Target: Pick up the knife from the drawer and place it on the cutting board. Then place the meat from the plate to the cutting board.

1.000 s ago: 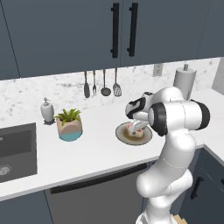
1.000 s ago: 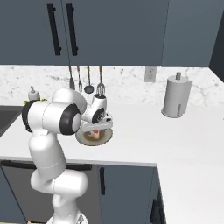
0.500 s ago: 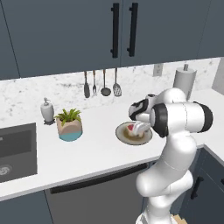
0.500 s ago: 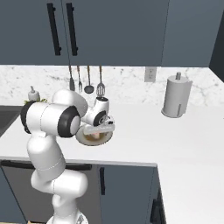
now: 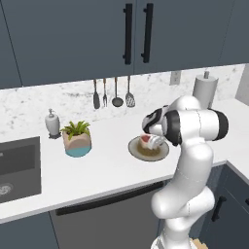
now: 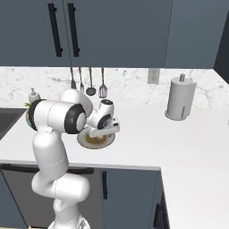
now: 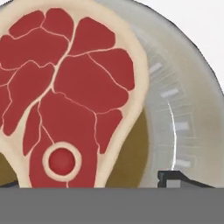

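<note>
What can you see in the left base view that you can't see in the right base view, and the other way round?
Left base view alone: the sink at the far left and the potted plant in full, and the red meat. Right base view alone: more of the counter turning the corner at the right. Both share the plate, the gripper over it, the paper towel roll, the hanging utensils and the upper cabinets.

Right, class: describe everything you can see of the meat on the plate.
The meat is a flat raw slab, deep red and split into lobes by thin pale fat lines, with a cream fat rim and a small round ring low down. It is tilted up off the brownish plate at the gripper's fingers, which stands on the white counter. The gripper hangs close over it; whether the fingers hold it firmly cannot be told.
</note>
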Available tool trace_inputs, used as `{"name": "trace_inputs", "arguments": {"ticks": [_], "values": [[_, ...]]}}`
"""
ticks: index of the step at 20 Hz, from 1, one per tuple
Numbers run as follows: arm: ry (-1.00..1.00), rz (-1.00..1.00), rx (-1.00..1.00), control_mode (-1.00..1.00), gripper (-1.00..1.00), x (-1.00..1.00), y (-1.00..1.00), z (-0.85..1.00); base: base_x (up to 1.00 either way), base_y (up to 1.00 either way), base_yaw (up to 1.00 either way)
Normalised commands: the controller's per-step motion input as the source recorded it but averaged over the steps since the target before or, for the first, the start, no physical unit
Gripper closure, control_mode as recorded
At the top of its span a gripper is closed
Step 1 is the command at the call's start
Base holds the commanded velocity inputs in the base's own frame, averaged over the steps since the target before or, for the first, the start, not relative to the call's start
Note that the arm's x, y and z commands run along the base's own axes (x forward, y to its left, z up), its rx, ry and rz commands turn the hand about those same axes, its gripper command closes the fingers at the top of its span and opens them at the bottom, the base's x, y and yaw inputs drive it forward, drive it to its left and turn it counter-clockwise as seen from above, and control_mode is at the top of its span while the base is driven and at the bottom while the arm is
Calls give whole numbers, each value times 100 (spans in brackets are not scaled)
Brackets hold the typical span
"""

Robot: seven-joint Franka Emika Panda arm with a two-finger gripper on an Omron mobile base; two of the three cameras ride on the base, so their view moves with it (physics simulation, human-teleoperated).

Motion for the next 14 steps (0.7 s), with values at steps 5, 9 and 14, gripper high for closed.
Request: {"name": "trace_inputs", "arguments": {"ticks": [5, 9, 14], "values": [[0, 15, 0, -100, -100, 22, 17, -17, 0, 0, 0], [0, 19, 0, -100, 100, -7, 57, -18, 0, 0, 0], [-1, 12, 0, -100, 100, -3, 59, -18, 0, 0, 0]]}}
